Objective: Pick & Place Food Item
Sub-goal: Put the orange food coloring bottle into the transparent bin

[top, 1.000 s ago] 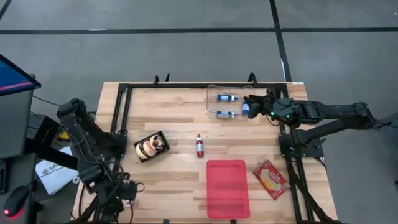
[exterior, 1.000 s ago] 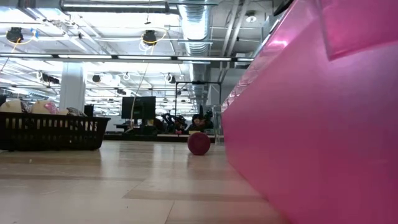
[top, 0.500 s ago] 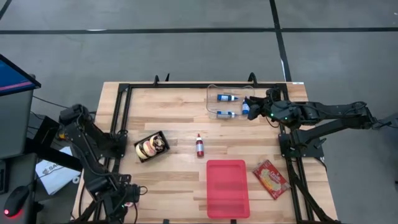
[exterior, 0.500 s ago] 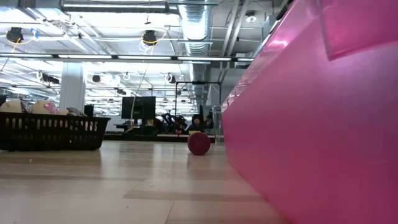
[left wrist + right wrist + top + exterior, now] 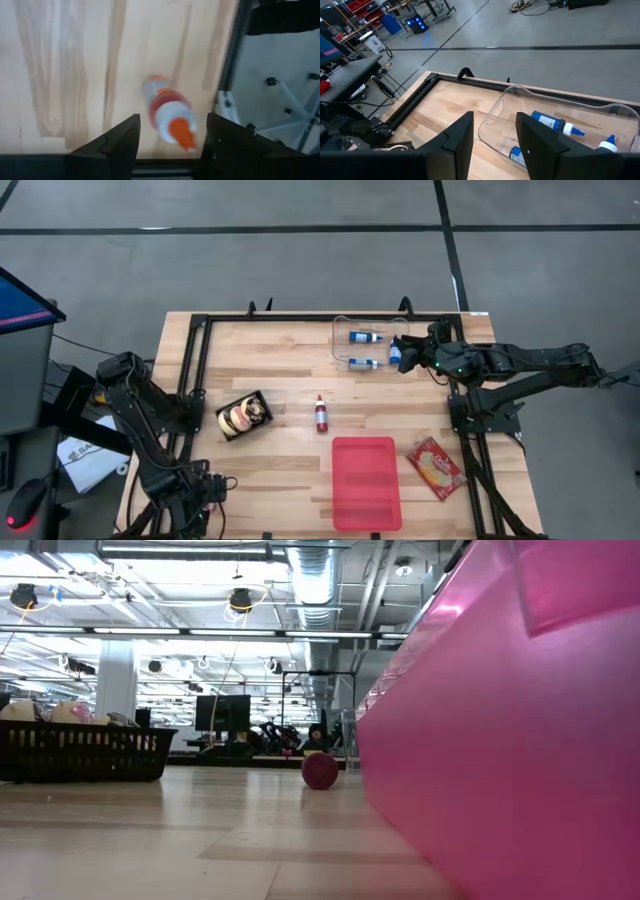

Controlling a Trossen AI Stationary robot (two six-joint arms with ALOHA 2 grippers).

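The left end effector (image 5: 170, 145) has dropped toward the tabletop's (image 5: 290, 345) near left corner, and its fingers are spread, straddling a small orange-capped bottle (image 5: 167, 112) standing on the wood; a grasp looks imminent. The right end effector (image 5: 492, 145) hangs, fingers apart and holding nothing, beside the clear bin (image 5: 365, 345) of blue bottles. The red tray (image 5: 366, 482) sits at the near edge with a snack packet (image 5: 435, 466) just beside it. Beyond the tabletop is grey floor, with a workshop behind.
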